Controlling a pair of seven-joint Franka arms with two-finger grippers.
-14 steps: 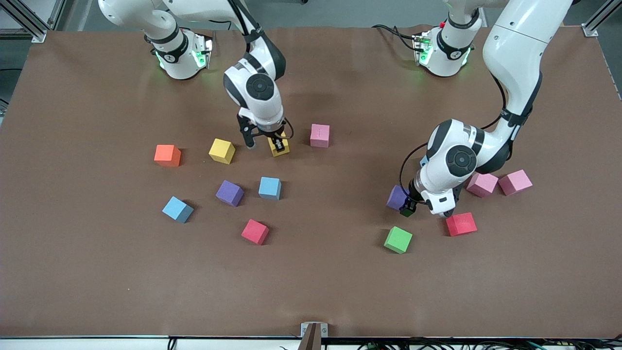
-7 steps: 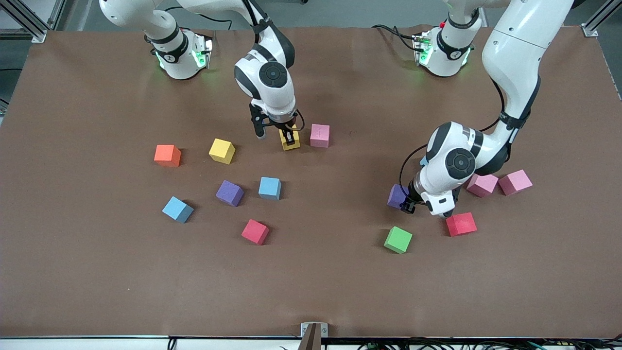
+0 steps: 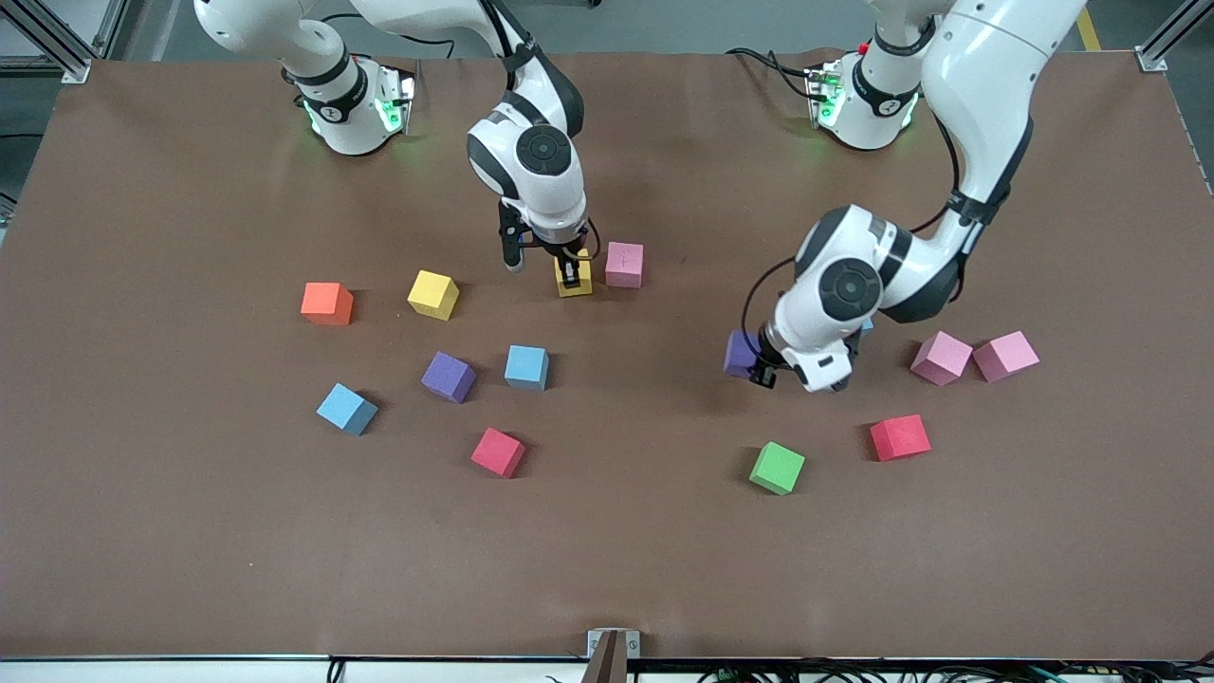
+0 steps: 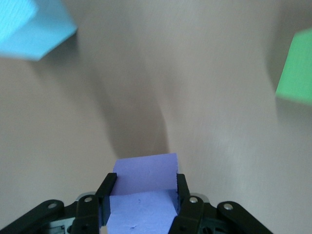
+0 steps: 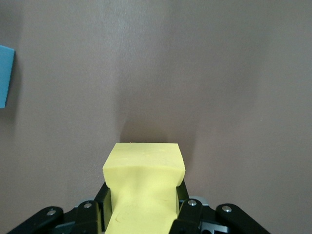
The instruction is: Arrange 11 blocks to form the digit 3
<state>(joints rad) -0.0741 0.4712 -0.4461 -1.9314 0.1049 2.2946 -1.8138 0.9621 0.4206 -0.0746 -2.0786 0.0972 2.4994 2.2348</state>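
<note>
From the right arm's end of the table [image 3: 142, 531]: an orange cube [image 3: 327, 303], then a blue block [image 3: 346, 409] nearer the front camera. Next a yellow block [image 3: 433, 294] lies level with the orange cube, and a purple block [image 3: 449, 377] nearer the camera than it. A red block [image 3: 498, 452] is nearer the camera again, and a second blue block [image 3: 526, 367] sits just beside the purple one.

The right gripper [image 3: 567, 275] is low over the table, jaws clamped on a second yellow block [image 3: 574, 281], whose sides bulge from the squeeze in the right wrist view [image 5: 144, 185]. A pink block [image 3: 624, 264] stands just beside it.

The left gripper [image 3: 759, 368] is over bare table in the air, jaws closed on a second purple block [image 3: 739, 353], seen between the fingers [image 4: 185, 204] in the left wrist view [image 4: 144, 195].

A green block [image 3: 777, 468] lies nearer the camera. A sliver of a third blue block [image 3: 867, 325] shows under the left arm, clearer in the left wrist view [image 4: 29, 27]. A second red block [image 3: 899, 437] follows, then two more pink blocks, one [image 3: 942, 358] touching the other [image 3: 1005, 356], toward the left arm's end.
</note>
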